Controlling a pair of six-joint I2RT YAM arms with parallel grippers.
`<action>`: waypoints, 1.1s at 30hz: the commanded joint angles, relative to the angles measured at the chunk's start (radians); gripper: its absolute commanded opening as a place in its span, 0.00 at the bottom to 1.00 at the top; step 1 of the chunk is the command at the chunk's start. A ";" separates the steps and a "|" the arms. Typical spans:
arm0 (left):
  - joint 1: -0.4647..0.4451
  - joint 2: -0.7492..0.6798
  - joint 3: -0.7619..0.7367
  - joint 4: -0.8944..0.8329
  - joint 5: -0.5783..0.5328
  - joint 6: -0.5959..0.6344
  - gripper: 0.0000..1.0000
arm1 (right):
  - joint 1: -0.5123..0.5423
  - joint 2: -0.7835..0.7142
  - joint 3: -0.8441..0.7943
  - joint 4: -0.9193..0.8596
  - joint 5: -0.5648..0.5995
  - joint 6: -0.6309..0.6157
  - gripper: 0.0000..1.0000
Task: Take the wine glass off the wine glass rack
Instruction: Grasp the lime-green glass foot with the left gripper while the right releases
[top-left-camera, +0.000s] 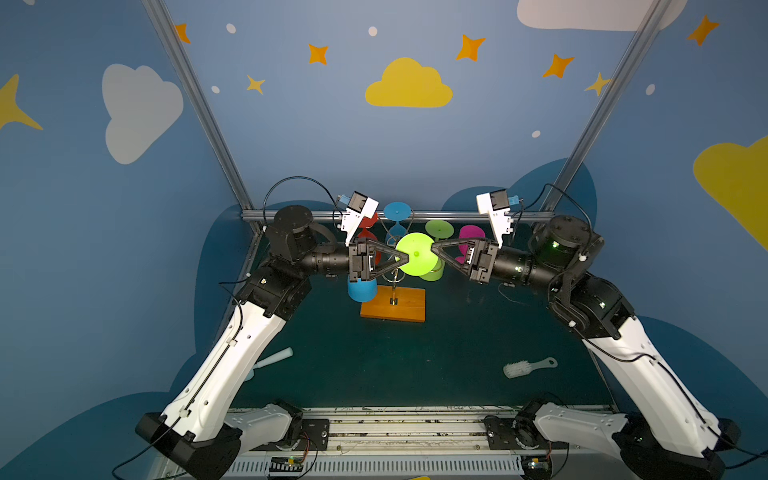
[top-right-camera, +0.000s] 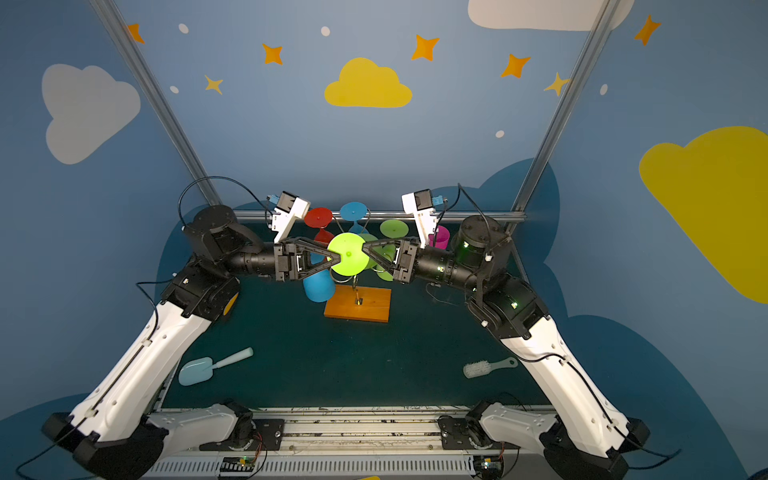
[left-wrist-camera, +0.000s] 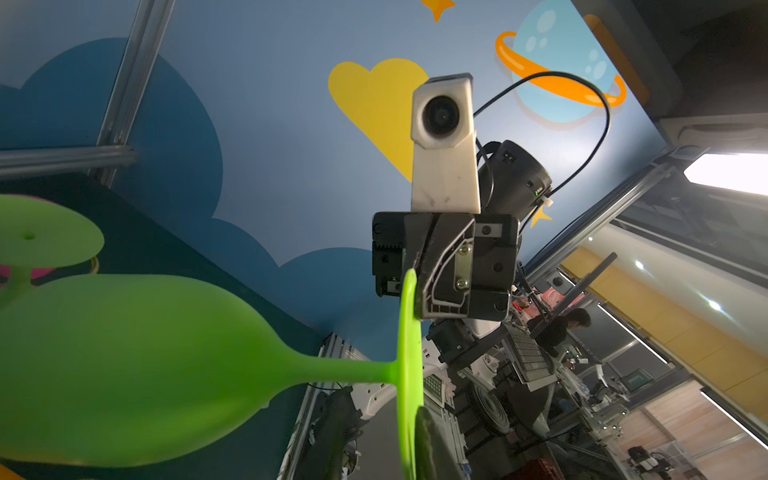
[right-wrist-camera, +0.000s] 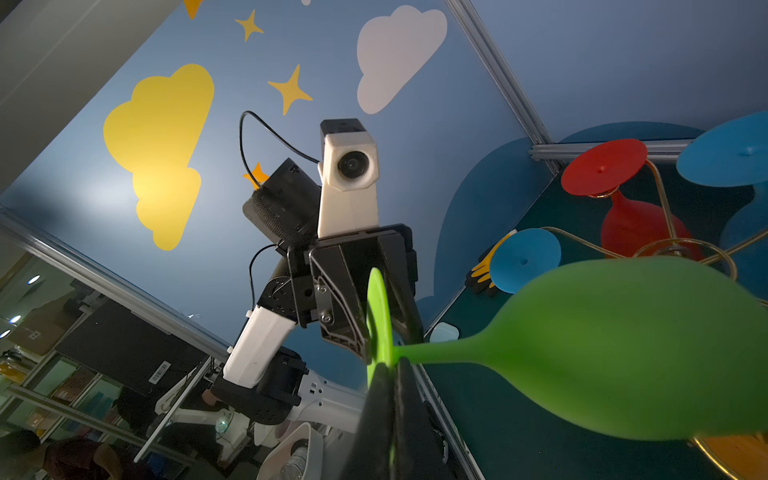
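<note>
- Two-handedly working at one wine glass (top-left-camera: 417, 254), above the wine glass rack (top-left-camera: 409, 308) at the middle of the mat.
- Leaving a pale blue scoop (top-right-camera: 195, 371) lying far left, well apart.
- Straddling the left rim of the lime-green foot disc with the left gripper (top-left-camera: 405, 258), fingers (right-wrist-camera: 341, 318) narrow on either side; cannot tell whether actually pinching.
- Reaching over a blue glass (top-left-camera: 361, 289) hanging at the rack's left side.
- Carrying the wine glass tipped over, foot to the front, bowl to the back, just above the gold wire arms; cannot tell whether hooked or free.
- Clamping the disc's right rim with the right gripper (top-left-camera: 433, 248), fingers (left-wrist-camera: 440, 282) closed flat on it.
- Leaving a white brush (top-left-camera: 525, 368) lying far right.
</note>
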 joint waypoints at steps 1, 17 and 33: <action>-0.002 0.002 0.037 -0.006 -0.017 0.021 0.17 | 0.009 0.000 -0.001 0.045 -0.013 -0.013 0.00; 0.022 -0.037 0.041 0.053 -0.006 -0.056 0.03 | 0.003 -0.028 0.000 -0.006 0.016 -0.086 0.29; 0.141 -0.072 -0.003 0.301 0.129 -0.324 0.03 | -0.018 -0.196 -0.161 0.046 0.319 -0.736 0.84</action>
